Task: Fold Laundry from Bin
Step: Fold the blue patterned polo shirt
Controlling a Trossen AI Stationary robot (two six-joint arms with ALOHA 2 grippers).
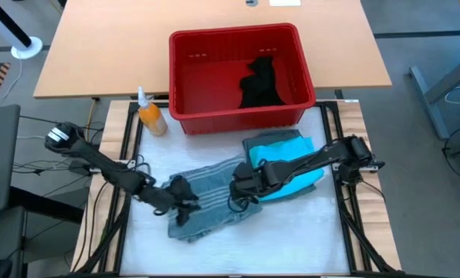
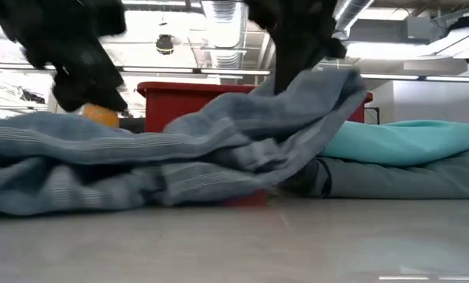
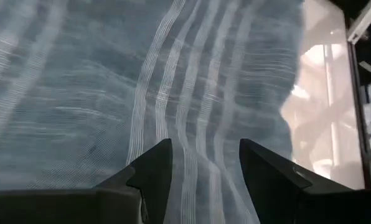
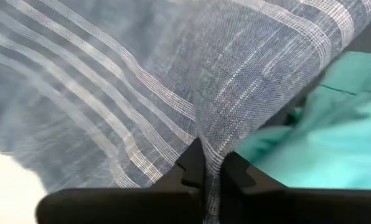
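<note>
The blue-grey striped shirt (image 1: pixel 207 197) lies rumpled on the white mat in the middle of the table. My right gripper (image 1: pixel 239 193) is shut on it near its right end. My left gripper (image 1: pixel 185 197) stands open just over the shirt's left part (image 3: pixel 111 93), and the striped cloth shows between its fingers; I cannot tell whether they touch it. A turquoise garment (image 1: pixel 292 166) lies on a grey-green one (image 1: pixel 265 141) at the right of the mat. The red bin (image 1: pixel 238 35) stands at the far side with a black garment (image 1: pixel 261 81) inside. My right gripper pinches a raised fold of the striped shirt (image 4: pixel 205 146) between its two shut fingers, coming from above and slanting down. The pinched cloth is pulled up into a peak (image 2: pixel 329 82). The rest of the shirt slopes down from it and lies on the mat.
An orange spray bottle (image 1: pixel 150 116) stands left of the bin's near corner. The turquoise and grey-green garments (image 2: pixel 408 141) lie right beside the lifted shirt end. Bare mat (image 1: pixel 292 239) shows along the near edge.
</note>
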